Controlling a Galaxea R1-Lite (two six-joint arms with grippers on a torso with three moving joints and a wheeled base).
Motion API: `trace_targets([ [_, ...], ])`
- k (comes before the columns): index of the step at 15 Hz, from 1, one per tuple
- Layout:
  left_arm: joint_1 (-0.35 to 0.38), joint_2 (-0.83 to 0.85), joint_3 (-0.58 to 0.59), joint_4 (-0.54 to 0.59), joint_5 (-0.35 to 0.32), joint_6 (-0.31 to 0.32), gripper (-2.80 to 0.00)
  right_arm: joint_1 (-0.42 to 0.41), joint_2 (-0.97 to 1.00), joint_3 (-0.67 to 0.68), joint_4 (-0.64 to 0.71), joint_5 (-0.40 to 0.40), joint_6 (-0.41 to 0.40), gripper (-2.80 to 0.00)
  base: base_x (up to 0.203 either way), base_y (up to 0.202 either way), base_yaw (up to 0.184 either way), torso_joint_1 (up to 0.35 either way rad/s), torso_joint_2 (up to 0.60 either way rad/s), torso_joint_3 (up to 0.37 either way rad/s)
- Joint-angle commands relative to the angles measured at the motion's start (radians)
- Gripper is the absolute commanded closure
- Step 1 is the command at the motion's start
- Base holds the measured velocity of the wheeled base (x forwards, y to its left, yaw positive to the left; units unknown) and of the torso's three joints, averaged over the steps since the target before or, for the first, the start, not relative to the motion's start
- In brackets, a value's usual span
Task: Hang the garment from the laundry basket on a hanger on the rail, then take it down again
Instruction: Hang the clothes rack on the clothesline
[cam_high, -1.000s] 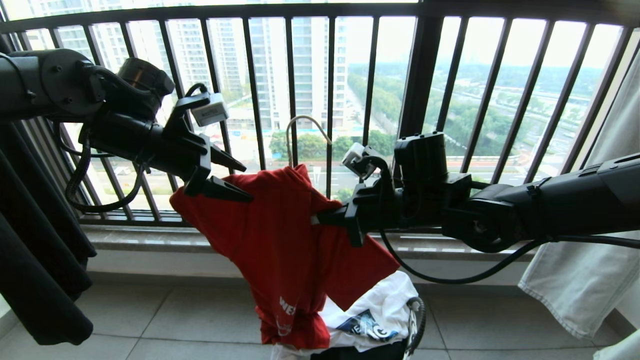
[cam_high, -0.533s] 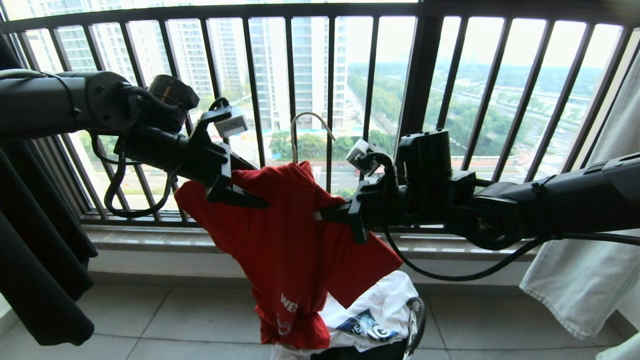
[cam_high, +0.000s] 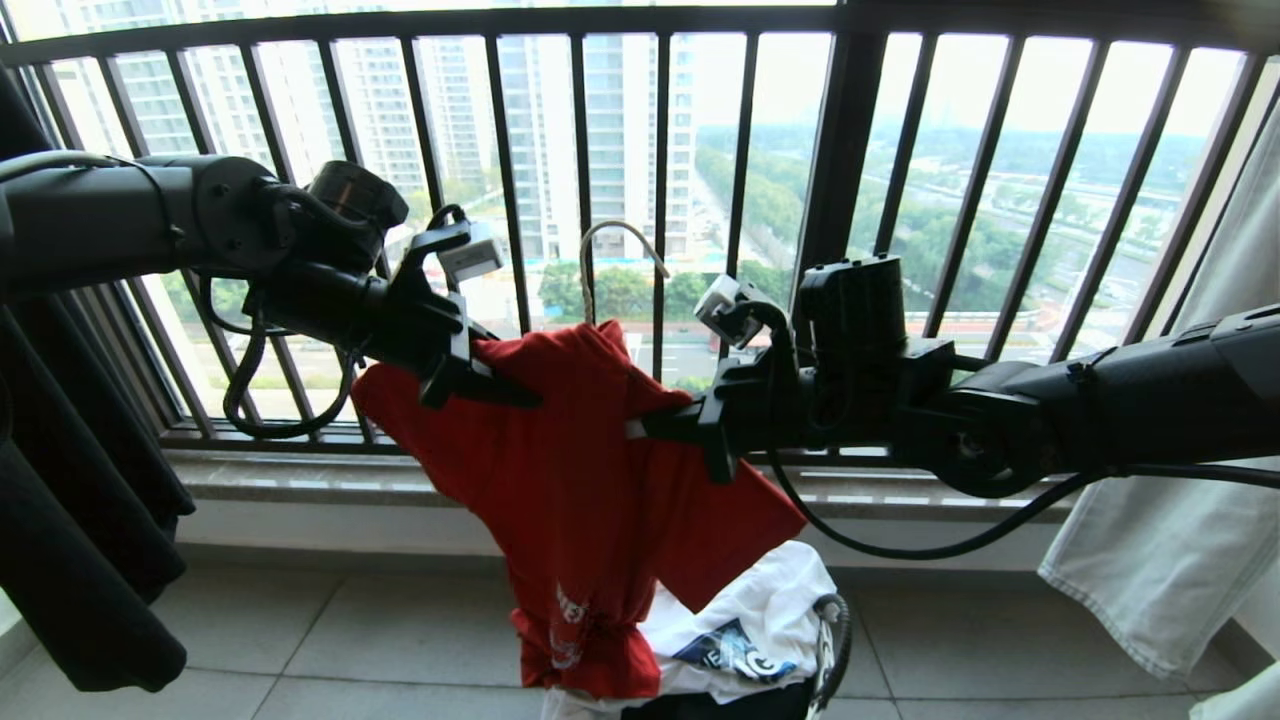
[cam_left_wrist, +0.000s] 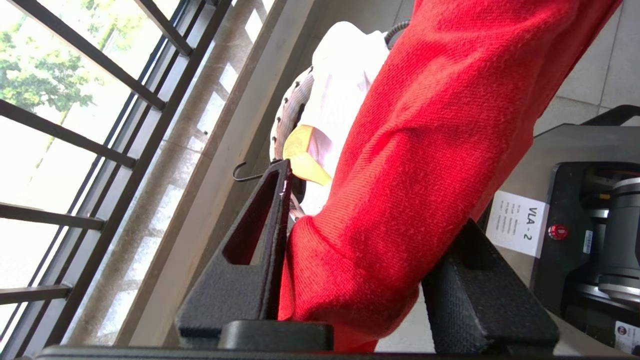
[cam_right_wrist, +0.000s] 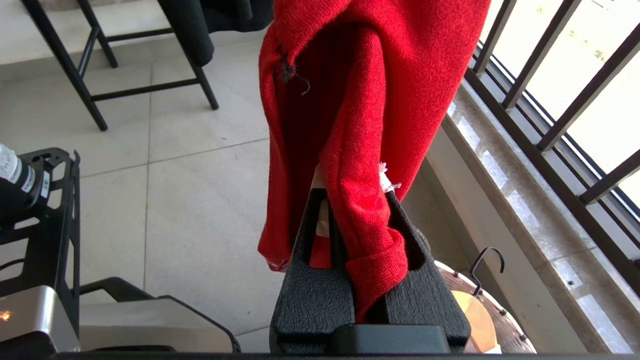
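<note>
Hanging between the two arms in front of the window railing (cam_high: 640, 100), the garment (cam_high: 580, 480) is held up over the laundry basket (cam_high: 830, 640), its lower end bunched and trailing down to the clothes piled there. The right gripper (cam_high: 650, 428) is clamped tight on a fold of red knit, with something pale pinched beside the cloth in the right wrist view, judged to be part of the hanger (cam_high: 612, 262). The left gripper (cam_high: 500, 385) is set around the garment's other shoulder; its jaws straddle a thick roll of cloth in the left wrist view, but whether they are pressing it cannot be told.

The garment is judged soft, light and limp: it will sag and slide wherever it is unsupported, and a bunched fold can creep out of a loose pinch. A hold is best taken at the shoulder seams, close to the hanger's ends, so that cloth and wire are carried together.

Only the hanger's bent hook is seen, above the collar; its arms are buried in cloth. The rail is not in view. The lettering is crumpled and mostly unreadable, and the basket is cut off by the lower edge.
</note>
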Motion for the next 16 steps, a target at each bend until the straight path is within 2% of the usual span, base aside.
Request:
trace_targets([
  [1, 0.0, -0.005, 0.0, 0.007, -0.001, 0.003, 0.0, -0.001, 0.001, -0.003, -0.003, 0.004, 0.001, 0.0, 0.0, 0.0, 0.0, 0.0, 0.0, 0.0],
  [11, 0.0, -0.017, 0.0, 0.008, 0.002, 0.003, 0.0, -0.01, 0.01, -0.012, -0.005, 0.003, 0.001, 0.0, 0.0, 0.0, 0.0, 0.0, 0.0, 0.0],
  [12, 0.0, -0.018, 0.0, 0.008, 0.002, 0.003, 0.0, -0.01, 0.017, -0.016, -0.003, 0.001, 0.002, -2.8, 0.0, 0.0, 0.0, 0.0, 0.0, 0.0],
  [16, 0.0, -0.032, 0.003, 0.011, 0.005, -0.008, 0.0, -0.016, 0.028, -0.029, -0.003, -0.001, 0.002, -2.8, 0.0, 0.0, 0.0, 0.0, 0.0, 0.0],
])
